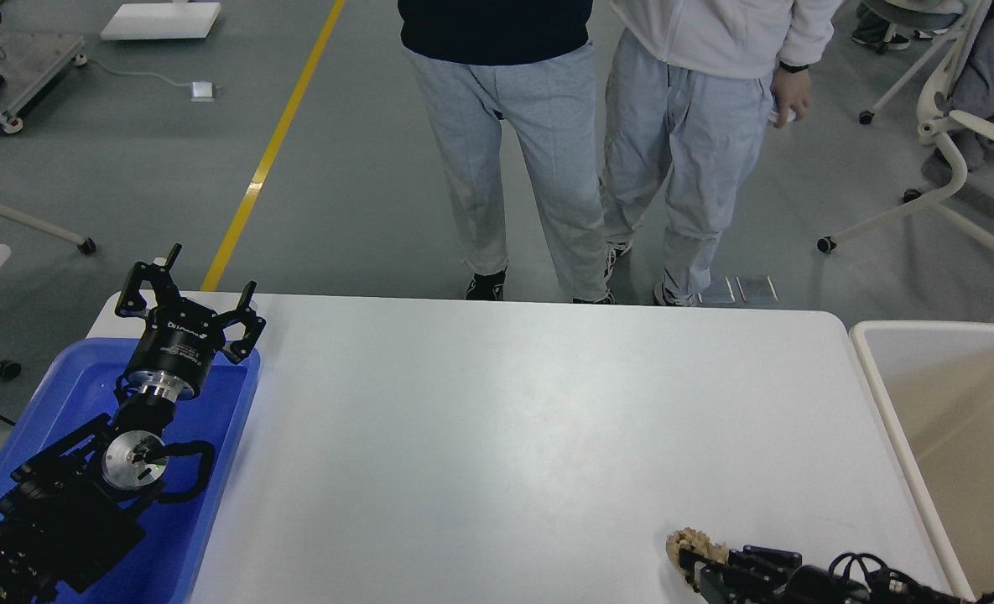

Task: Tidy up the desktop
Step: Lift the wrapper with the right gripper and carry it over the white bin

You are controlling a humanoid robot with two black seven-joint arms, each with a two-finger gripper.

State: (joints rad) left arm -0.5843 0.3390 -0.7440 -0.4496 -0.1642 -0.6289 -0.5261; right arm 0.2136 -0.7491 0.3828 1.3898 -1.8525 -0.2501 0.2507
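Note:
The white desktop (530, 419) fills the middle of the head view. My left gripper (192, 294) is open and empty, held above the far end of the blue tray (211, 495) at the desktop's left edge. My right gripper (698, 564) comes in low at the bottom right, near the desktop's front edge. It is shut on a small tan crumpled wad (686, 542), which sticks out at its tip. The rest of the right arm is mostly out of view.
A beige-white bin (891, 403) stands against the desktop's right edge. Two people (513, 151) stand just behind the far edge. An office chair (966, 159) is at the far right, and a yellow floor line (270, 151) runs at the far left.

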